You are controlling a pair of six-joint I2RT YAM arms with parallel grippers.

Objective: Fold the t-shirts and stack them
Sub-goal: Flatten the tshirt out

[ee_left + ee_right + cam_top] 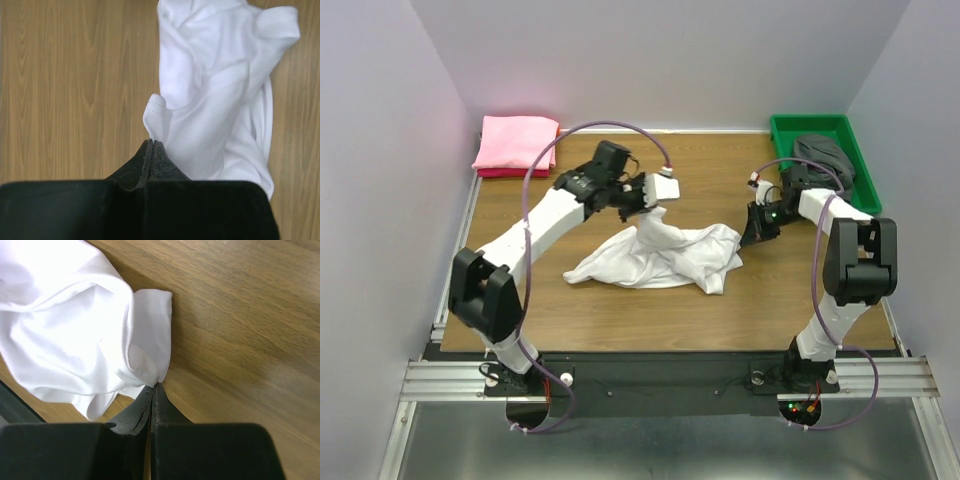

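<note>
Left hand (152,146) and right hand (154,388) each pinch an edge of the soft, floppy white shirt (660,255).

My left gripper (647,205) and right gripper (751,234) pinch opposite edges of the crumpled white cloth t-shirt (660,257) on the wooden table (620,315).

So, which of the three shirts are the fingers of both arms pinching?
The white shirt, crumpled in the middle. The pink shirt lies folded in the far left corner and the dark grey shirt sits in the green tray, both untouched.
</note>
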